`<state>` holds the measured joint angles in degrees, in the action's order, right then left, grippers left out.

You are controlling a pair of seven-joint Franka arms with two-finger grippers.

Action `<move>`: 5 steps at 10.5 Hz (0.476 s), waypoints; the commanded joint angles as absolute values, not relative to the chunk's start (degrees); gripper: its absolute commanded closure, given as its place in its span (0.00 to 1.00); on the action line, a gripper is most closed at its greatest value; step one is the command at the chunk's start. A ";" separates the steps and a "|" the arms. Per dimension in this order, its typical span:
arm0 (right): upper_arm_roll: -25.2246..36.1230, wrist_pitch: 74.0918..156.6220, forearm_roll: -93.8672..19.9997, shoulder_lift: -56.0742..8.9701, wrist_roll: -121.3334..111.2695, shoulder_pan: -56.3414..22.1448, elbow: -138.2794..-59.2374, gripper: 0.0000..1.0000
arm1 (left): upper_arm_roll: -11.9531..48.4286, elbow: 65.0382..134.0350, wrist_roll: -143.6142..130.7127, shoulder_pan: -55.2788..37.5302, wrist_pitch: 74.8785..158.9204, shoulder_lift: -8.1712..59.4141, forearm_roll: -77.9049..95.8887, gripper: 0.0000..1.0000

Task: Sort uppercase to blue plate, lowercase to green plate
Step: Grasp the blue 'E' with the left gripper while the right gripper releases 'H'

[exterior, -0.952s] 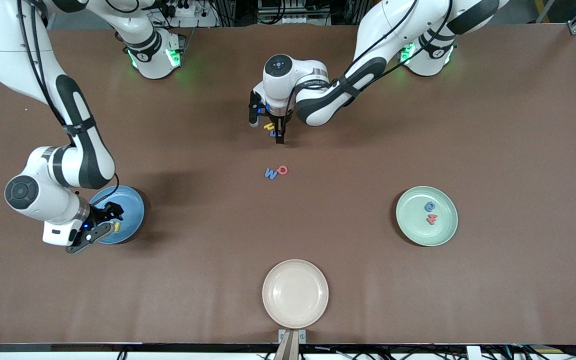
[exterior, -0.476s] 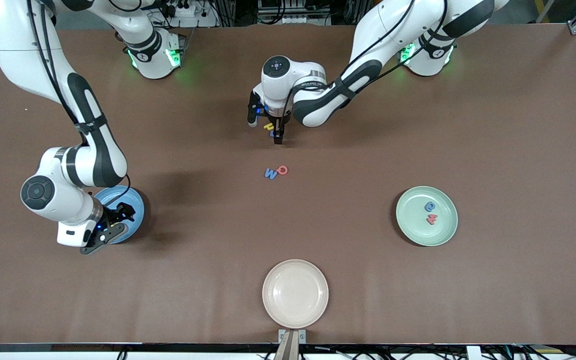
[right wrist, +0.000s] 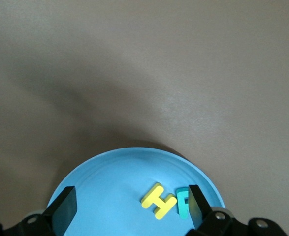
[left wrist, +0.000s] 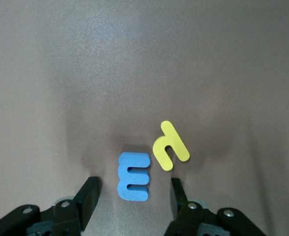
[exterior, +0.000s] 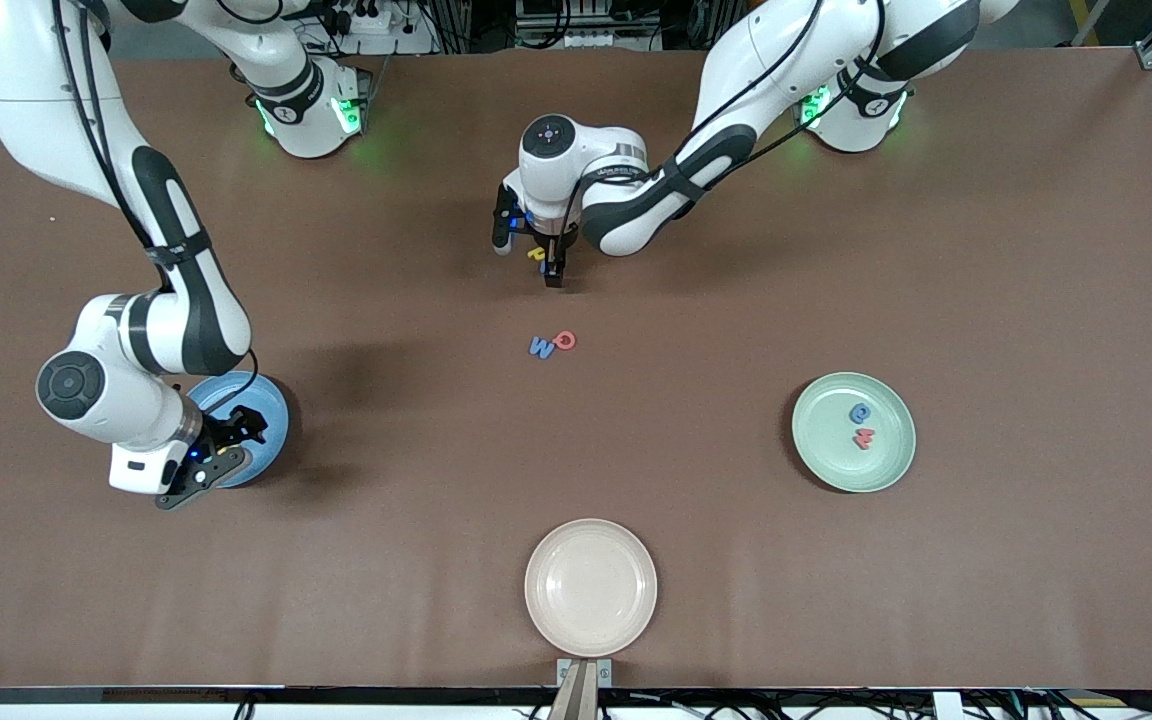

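Observation:
My left gripper [exterior: 549,268] is open low over the table, its fingers on either side of the blue m [left wrist: 133,176]. The yellow u/n [left wrist: 170,146] lies right beside the m and also shows in the front view [exterior: 536,253]. My right gripper [exterior: 234,446] is open and empty over the blue plate [exterior: 268,412]. In the right wrist view the blue plate [right wrist: 105,189] holds the yellow H [right wrist: 158,200] and the teal R [right wrist: 183,203]. The angular blue W/M [exterior: 541,347] and the red O [exterior: 565,340] lie together mid-table. The green plate [exterior: 829,462] holds the blue a/e letter [exterior: 860,412] and the red w [exterior: 864,437].
A cream plate [exterior: 590,587] sits near the table edge closest to the front camera. The blue plate is toward the right arm's end of the table, the green plate toward the left arm's end.
My right gripper has shifted over the blue plate and now hides the yellow H in the front view. My left gripper has moved only slightly over the m and u/n.

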<state>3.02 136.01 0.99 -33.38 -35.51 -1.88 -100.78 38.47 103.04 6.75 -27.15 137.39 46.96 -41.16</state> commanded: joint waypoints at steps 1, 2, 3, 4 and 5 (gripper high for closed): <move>2.72 135.26 0.97 -33.05 -34.98 -0.44 -100.20 0.00 | 37.53 101.25 7.21 -28.12 137.72 48.16 -42.54 0.48; 2.81 135.26 0.97 -33.05 -34.81 -0.35 -100.20 0.00 | 37.44 101.25 7.21 -28.04 137.72 48.34 -42.63 0.71; 2.90 135.26 0.97 -33.13 -34.80 -0.09 -100.20 0.00 | 37.18 101.25 7.21 -28.04 137.72 48.25 -42.63 0.99; 2.90 135.70 1.05 -33.48 -34.80 0.00 -100.20 0.00 | 37.09 101.25 6.51 -27.60 137.72 47.82 -42.71 1.00; 2.90 135.96 1.05 -33.75 -34.72 -0.09 -100.20 0.00 | 37.09 101.51 6.33 -26.90 137.38 46.51 -42.54 1.00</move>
